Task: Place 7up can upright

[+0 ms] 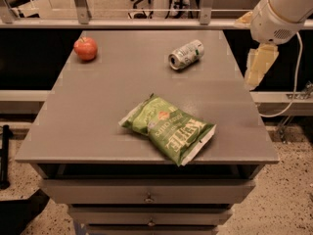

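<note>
The 7up can [186, 54] is silvery with green markings and lies on its side at the back right of the grey table [98, 111], its silver top facing front-left. My gripper [251, 42] hangs off the table's right edge, to the right of the can and well apart from it. Its two cream fingers [259, 65] are spread apart with nothing between them.
A green chip bag [168, 129] lies near the front middle of the table. A red apple [85, 48] sits at the back left. A metal railing [146, 21] runs behind the table. Drawers [146, 192] are under the tabletop.
</note>
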You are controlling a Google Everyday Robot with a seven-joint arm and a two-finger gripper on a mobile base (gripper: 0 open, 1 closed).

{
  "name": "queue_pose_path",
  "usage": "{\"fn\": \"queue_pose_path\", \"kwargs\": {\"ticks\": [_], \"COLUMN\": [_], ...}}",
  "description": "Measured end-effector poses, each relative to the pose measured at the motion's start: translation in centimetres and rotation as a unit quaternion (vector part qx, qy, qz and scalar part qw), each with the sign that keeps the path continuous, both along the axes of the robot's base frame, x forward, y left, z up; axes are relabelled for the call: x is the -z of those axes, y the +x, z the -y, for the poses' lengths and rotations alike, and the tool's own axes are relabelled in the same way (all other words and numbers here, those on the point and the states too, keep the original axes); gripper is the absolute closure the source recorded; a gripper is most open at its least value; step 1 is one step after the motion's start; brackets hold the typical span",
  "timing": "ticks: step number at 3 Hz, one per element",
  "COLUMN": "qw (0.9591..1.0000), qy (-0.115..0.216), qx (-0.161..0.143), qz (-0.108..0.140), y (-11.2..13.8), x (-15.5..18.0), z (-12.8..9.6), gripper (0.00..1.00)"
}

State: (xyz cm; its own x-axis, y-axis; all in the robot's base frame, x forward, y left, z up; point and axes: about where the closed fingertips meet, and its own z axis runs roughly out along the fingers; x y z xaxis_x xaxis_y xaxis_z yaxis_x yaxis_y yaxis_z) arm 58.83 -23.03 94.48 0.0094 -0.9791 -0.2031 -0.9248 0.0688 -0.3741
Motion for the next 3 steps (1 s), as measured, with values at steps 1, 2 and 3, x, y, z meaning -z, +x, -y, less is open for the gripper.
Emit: {"fn": "queue_pose_path", "kwargs": {"ticks": [1, 2, 3], "qw": [0.9976, 0.9884, 0.9759], "qy": [-0.023, -0.040, -0.047], "qx": [-0.063, -0.141, -0.206], "qz": [0.019, 0.040, 0.057], "y": [5.2, 9.8, 12.9], "x": [1.3, 2.3, 2.9], "z": [-1.3, -3.8, -6.7], "gripper": [0.00, 0.00, 0.00]}}
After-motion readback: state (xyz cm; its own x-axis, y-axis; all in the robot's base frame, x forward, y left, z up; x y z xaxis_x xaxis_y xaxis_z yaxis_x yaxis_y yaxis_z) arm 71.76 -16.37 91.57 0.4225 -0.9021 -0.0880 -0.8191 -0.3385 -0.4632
